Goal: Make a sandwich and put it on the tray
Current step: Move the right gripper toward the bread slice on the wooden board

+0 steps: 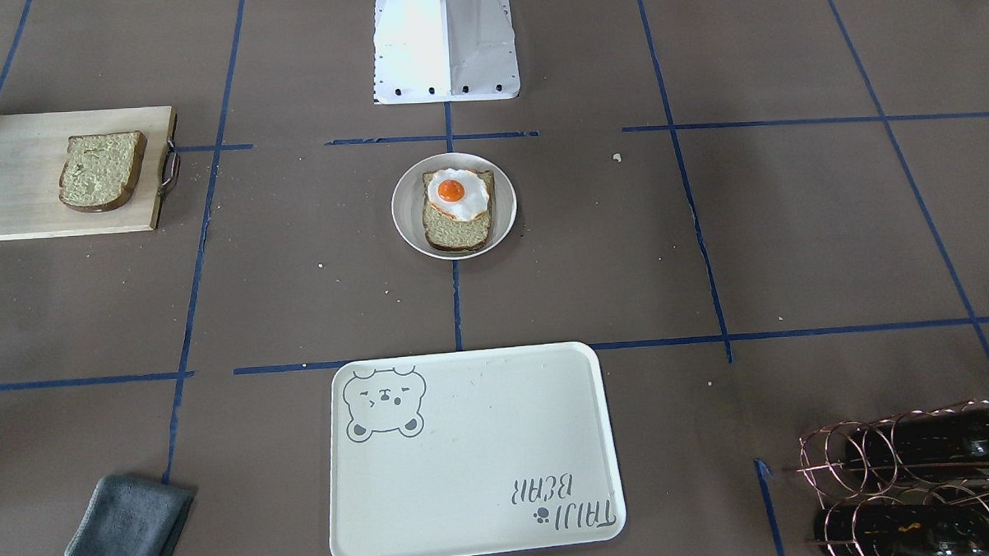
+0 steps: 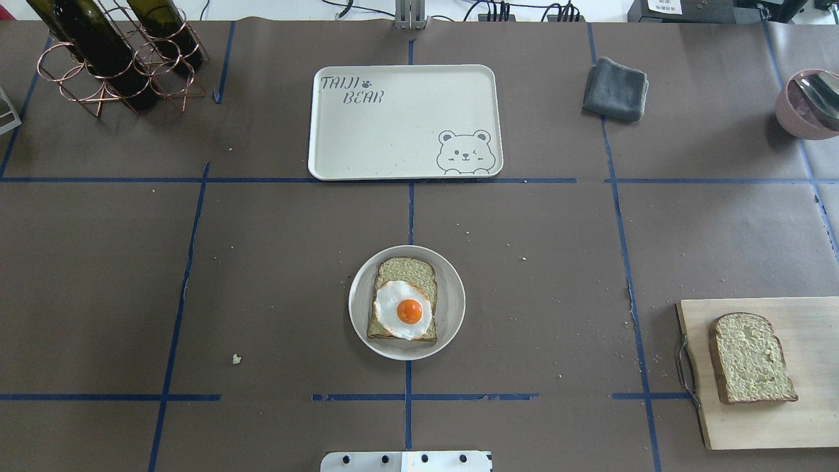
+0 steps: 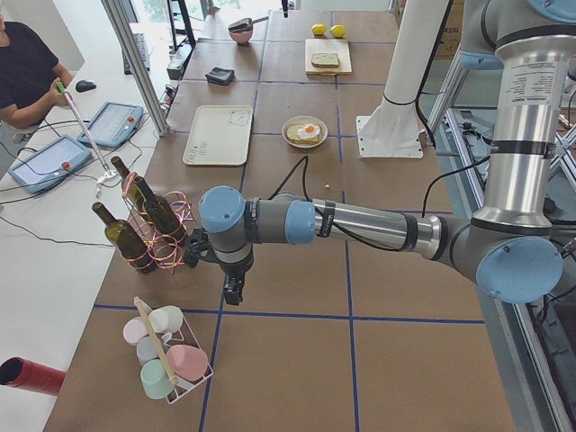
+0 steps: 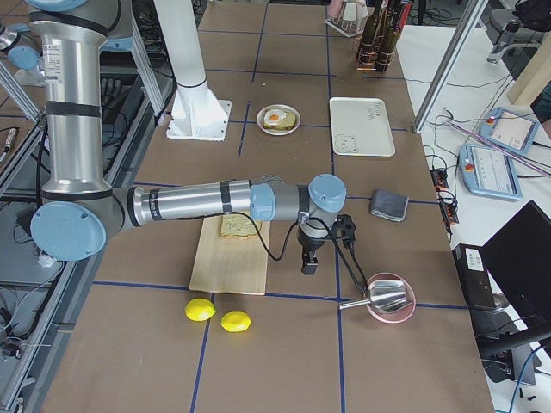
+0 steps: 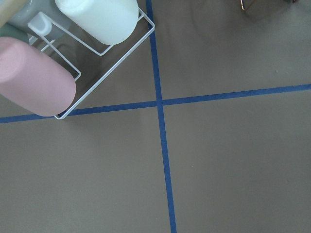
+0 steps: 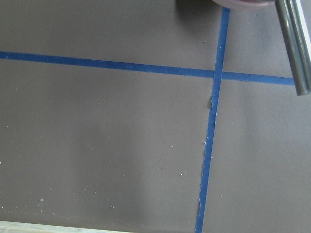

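Observation:
One bread slice [image 2: 405, 270] lies on a small round white plate [image 2: 357, 301] at the table's middle, with the fried egg [image 2: 403, 309] on top of it. The second bread slice [image 2: 750, 357] lies on a wooden cutting board [image 2: 806, 419] on the right side. The cream tray [image 2: 393, 131] with the bear drawing sits beyond the plate. My left gripper [image 3: 233, 292] shows only in the exterior left view, far from the food, next to a bottle rack. My right gripper [image 4: 308, 265] shows clearly only in the exterior right view, just past the board. I cannot tell whether either is open.
A copper rack of wine bottles [image 2: 111, 52] stands at the far left. A grey cloth [image 2: 615, 88] and a pink bowl with a spoon [image 2: 809, 101] are at the far right. A wire rack of cups [image 3: 166, 355] sits under the left arm. Two lemons [image 4: 200, 310] lie near the board.

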Controlling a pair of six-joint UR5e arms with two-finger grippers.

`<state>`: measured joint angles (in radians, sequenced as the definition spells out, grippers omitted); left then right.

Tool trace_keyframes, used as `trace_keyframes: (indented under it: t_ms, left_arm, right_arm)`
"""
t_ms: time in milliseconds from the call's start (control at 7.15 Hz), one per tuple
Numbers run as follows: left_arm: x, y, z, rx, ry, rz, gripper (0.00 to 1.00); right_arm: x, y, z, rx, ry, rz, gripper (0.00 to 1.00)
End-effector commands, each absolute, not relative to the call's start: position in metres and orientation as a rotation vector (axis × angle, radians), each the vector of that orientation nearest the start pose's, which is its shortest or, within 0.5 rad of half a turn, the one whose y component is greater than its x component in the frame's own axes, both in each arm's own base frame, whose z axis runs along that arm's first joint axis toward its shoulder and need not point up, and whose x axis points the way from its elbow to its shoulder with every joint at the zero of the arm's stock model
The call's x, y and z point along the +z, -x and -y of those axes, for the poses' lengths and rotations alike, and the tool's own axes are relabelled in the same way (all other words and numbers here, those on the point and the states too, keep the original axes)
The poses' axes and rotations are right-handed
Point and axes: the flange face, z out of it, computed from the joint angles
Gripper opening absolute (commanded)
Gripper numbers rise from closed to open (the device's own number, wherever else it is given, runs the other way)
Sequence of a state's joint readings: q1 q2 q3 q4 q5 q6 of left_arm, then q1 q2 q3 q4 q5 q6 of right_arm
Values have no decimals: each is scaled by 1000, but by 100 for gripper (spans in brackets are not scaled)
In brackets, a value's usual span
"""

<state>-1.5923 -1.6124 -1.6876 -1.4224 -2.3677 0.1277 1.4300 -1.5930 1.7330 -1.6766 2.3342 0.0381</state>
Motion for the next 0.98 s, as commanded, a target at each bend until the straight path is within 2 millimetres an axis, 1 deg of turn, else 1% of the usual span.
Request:
trace_keyframes:
  t_ms: [0, 140, 280, 420, 559, 699, 839]
  left_arm:
    - [591, 73, 504, 111, -84, -792, 100]
    - [590, 73, 506, 111, -85, -792, 100]
    - [575, 73, 505, 121, -110, -790, 100]
    - [579, 72, 503, 110, -101, -787, 100]
    - [577, 72, 501, 113, -107, -792, 100]
    - [578, 72, 505, 114, -110, -791, 100]
    - [572, 72, 507, 120, -121, -791, 100]
  right_arm:
    - [597, 3, 485, -112, 26, 754, 100]
    - [593, 3, 487, -115, 19, 755, 100]
    - [593, 3, 487, -115, 19, 755, 100]
    - [585, 3, 481, -120, 5, 761, 100]
    - [582, 4, 481, -124, 1, 769, 100]
    - [574, 15, 477, -148, 1, 796, 100]
    - [557, 57, 471, -242, 7, 808, 100]
